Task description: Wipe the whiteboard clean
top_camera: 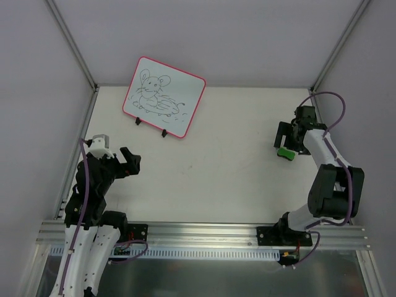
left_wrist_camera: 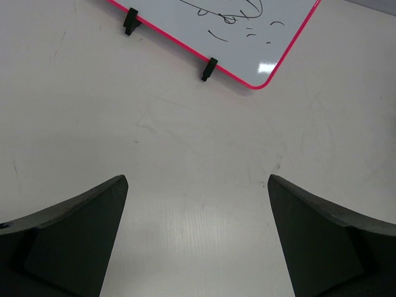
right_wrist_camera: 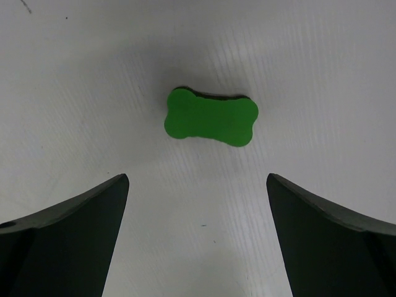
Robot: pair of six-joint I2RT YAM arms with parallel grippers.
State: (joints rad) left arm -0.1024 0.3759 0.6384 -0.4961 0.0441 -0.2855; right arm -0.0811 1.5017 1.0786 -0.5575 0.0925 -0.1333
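Observation:
The whiteboard [top_camera: 164, 96] with a pink-red rim leans on a stand at the back left and bears a black mouse drawing; its lower corner shows in the left wrist view [left_wrist_camera: 247, 37]. A green bone-shaped eraser [top_camera: 286, 153] lies flat on the table at the right, seen in the right wrist view [right_wrist_camera: 211, 116]. My right gripper [top_camera: 287, 141] is open and hovers over the eraser, which lies just ahead of the fingertips [right_wrist_camera: 93, 210]. My left gripper [top_camera: 130, 162] is open and empty, some way in front of the board.
The stand's black feet [top_camera: 137, 121] stick out in front of the board, also in the left wrist view [left_wrist_camera: 209, 68]. White walls and metal frame posts [top_camera: 74, 46] close the back and sides. An aluminium rail [top_camera: 204, 235] runs along the near edge.

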